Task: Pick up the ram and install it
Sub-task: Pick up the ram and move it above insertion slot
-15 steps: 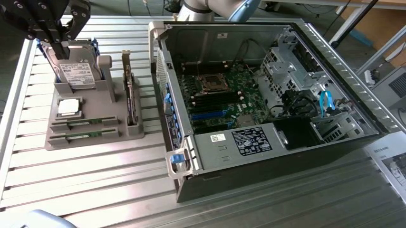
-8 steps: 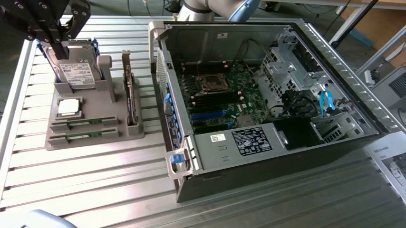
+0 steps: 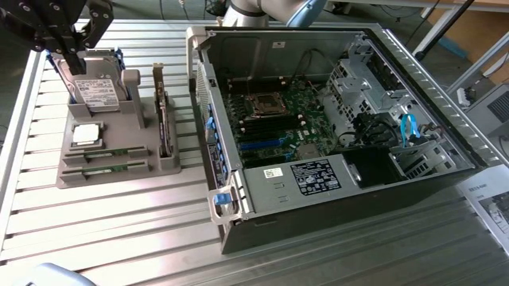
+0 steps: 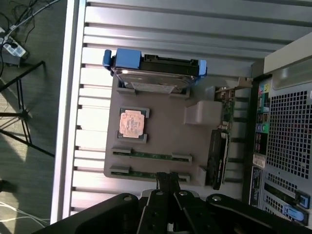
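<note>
Exterior view first: a slatted metal tabletop carries a grey holder near the edge on the exterior view's left. An open computer case fills the middle and the exterior view's right, its motherboard exposed.

The black pincer hangs over the holder's far end, above the upright hard drive. Its tips are pressed together and it has hold of nothing.

Two green sticks stand on edge in parallel slots at the holder's near end. One ram stick sits just behind the other ram stick, which is closest to the holder's front edge. Both are seated in the holder and neither is touched. Between them and the hard drive rests a square processor. An expansion card stands on edge along the side of the holder that faces the case.

From the wrist view, the pincer shows with its tips together. The tips fall in line with the other ram stick, and the one ram stick lies just past it. The processor, the hard drive in its blue bracket, the expansion card and the perforated back of the case are also in sight.
</note>
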